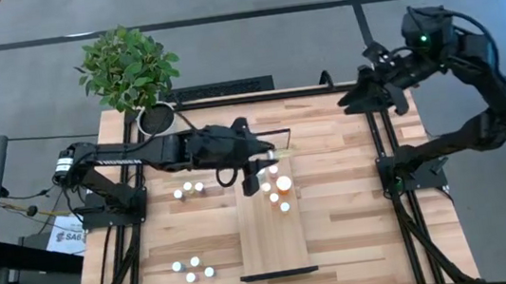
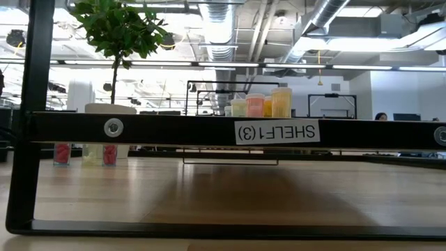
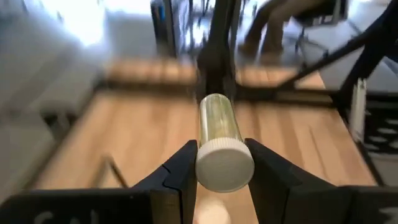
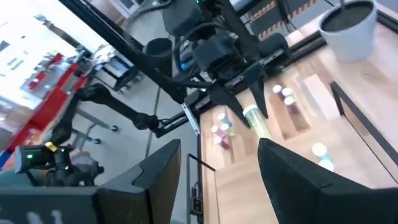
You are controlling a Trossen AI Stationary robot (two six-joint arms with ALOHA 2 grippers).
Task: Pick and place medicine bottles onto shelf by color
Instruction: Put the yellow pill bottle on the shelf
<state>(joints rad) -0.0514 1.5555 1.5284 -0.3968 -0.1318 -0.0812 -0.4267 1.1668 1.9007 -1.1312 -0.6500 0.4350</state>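
Note:
My left gripper (image 1: 269, 164) reaches from the table's left over the far end of the shelf (image 1: 274, 240) and is shut on a yellowish medicine bottle (image 3: 219, 121) with a white cap. Several medicine bottles stand upright on the shelf's far half, the larger orange one (image 1: 284, 183) among them. Three more (image 1: 188, 190) stand on the table left of the shelf, and several (image 1: 193, 266) near the front left. My right gripper (image 1: 355, 99) is open, drawn back over the table's far right part. My left gripper pinches the bottle's white cap end (image 3: 208, 160) between its two fingers, one on each side. The fingers come level from the table's left. The bottle lies along them, its body sticking out past the fingertips, lifted clear above the shelf.
A potted plant (image 1: 128, 65) in a white pot stands at the table's far left corner. The shelf's black end frame (image 2: 209, 131) crosses the low view close up. Bare wood lies right of the shelf (image 1: 345, 198).

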